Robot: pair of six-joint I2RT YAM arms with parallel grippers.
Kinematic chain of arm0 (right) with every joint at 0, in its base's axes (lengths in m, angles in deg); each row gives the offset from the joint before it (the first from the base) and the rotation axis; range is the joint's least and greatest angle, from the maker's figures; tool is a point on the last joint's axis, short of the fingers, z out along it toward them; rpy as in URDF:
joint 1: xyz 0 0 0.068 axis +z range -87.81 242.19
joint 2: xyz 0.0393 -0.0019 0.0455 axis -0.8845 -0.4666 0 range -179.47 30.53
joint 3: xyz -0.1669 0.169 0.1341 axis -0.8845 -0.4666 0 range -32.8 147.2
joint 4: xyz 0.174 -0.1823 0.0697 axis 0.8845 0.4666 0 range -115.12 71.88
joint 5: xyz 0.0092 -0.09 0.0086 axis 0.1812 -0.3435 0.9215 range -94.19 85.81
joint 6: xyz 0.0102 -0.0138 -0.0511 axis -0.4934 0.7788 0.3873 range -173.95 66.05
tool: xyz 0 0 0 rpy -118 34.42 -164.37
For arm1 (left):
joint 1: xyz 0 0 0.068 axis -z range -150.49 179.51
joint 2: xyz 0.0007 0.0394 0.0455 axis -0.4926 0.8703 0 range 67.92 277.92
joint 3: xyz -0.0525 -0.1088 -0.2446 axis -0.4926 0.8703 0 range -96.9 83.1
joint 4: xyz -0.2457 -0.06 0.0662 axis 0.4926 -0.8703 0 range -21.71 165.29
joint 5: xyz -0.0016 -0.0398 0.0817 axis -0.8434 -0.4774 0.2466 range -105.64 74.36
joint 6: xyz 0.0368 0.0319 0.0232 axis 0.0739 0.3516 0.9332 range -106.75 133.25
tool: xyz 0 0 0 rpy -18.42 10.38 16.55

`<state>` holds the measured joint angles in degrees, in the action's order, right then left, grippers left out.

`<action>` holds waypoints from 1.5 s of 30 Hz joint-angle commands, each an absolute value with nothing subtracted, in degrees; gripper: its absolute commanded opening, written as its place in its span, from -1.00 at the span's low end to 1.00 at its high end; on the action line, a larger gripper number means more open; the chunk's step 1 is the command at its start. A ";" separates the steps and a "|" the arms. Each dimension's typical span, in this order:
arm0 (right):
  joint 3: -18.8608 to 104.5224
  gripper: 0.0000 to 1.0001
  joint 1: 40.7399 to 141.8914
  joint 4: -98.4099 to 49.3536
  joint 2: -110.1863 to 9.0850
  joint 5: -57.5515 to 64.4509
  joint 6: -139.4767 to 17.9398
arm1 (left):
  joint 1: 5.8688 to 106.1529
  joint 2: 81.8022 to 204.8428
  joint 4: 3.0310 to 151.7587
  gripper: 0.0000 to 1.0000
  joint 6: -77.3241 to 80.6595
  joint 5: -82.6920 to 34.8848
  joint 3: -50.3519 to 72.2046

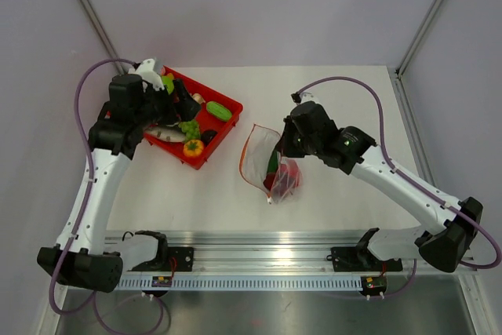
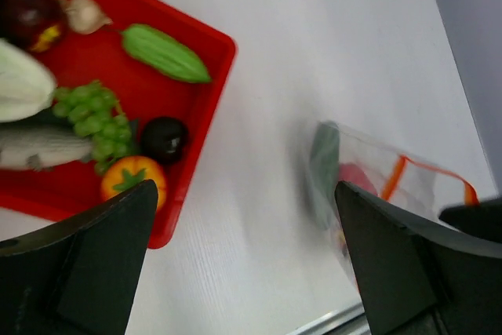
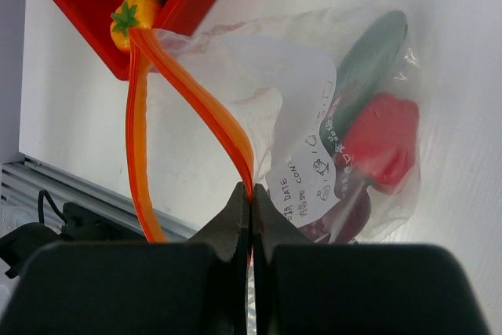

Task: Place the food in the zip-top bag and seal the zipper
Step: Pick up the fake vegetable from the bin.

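The clear zip-top bag (image 1: 271,166) lies mid-table with its mouth gaping toward the tray. My right gripper (image 3: 251,194) is shut on the orange zipper (image 3: 196,100), pinching one lip of the strip and holding it up. A red pepper (image 3: 380,147), a long green vegetable (image 3: 369,60) and a dark red piece (image 3: 345,221) sit inside the bag. My left gripper (image 2: 245,217) hangs open and empty over the tray. More food lies in the red tray (image 2: 200,154): a green gourd (image 2: 165,52), grapes (image 2: 94,115), an orange fruit (image 2: 129,178), a dark round fruit (image 2: 163,139) and the cabbage (image 2: 20,84).
The red tray (image 1: 222,132) stands at the back left, its corner close to the bag's mouth. A garlic bulb (image 2: 82,13) and an eggplant (image 2: 27,17) also lie in it. The aluminium rail (image 1: 259,241) runs along the near table edge. Walls close in on both sides.
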<state>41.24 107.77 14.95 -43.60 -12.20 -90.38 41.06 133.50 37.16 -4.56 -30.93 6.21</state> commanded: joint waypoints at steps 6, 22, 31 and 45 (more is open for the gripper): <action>44.37 -1.00 107.63 11.01 -43.39 -9.82 -88.67 | 29.53 145.95 28.53 0.79 -12.67 -11.25 -0.84; 44.98 -1.00 107.63 8.54 -47.34 -7.01 -88.49 | 20.46 175.84 35.91 0.98 -23.14 -10.36 -14.90; 46.82 -1.00 107.63 8.80 -50.24 -7.71 -88.14 | 19.05 183.75 40.92 0.97 -25.33 -10.72 -16.22; 48.67 -1.00 107.80 9.24 -52.35 -7.62 -88.93 | 19.14 180.43 48.04 -0.46 -24.99 -15.20 -8.50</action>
